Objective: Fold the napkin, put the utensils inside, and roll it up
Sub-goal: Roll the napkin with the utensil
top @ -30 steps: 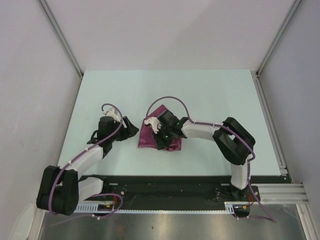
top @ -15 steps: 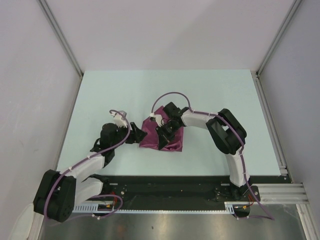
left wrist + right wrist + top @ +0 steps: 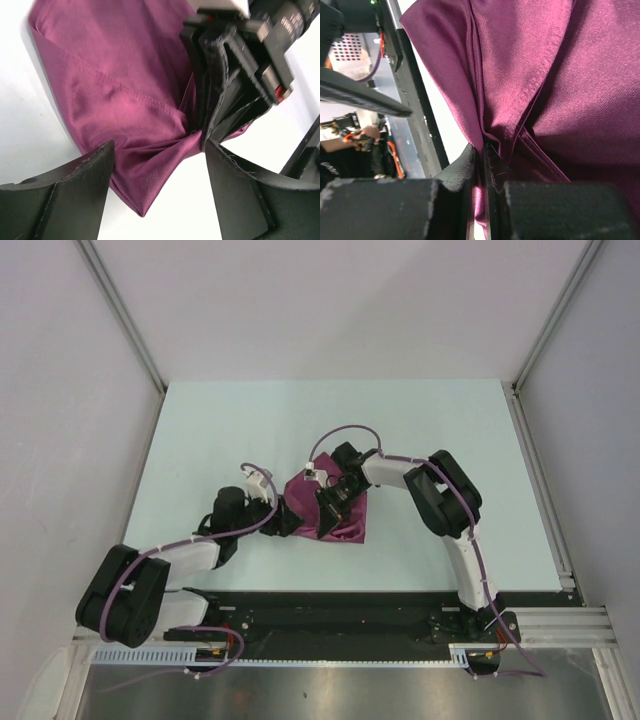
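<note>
The plum napkin (image 3: 345,520) lies crumpled near the table's middle front. My right gripper (image 3: 327,512) is shut on a fold of the napkin (image 3: 560,75), with cloth pinched between its fingers (image 3: 492,172). My left gripper (image 3: 285,517) is open at the napkin's left edge. In the left wrist view its jaws stand wide apart around a pointed corner of the napkin (image 3: 135,130), and the right gripper (image 3: 206,136) shows pinching the cloth just beyond. No orange utensil is in view.
The pale table (image 3: 420,420) has grey walls at the back and sides. A black rail (image 3: 340,615) with the arm bases runs along the near edge. Purple cables loop above both wrists.
My left gripper has moved right, from just beside the napkin to over its left edge. My right gripper has stayed nearly in place while holding the cloth.
</note>
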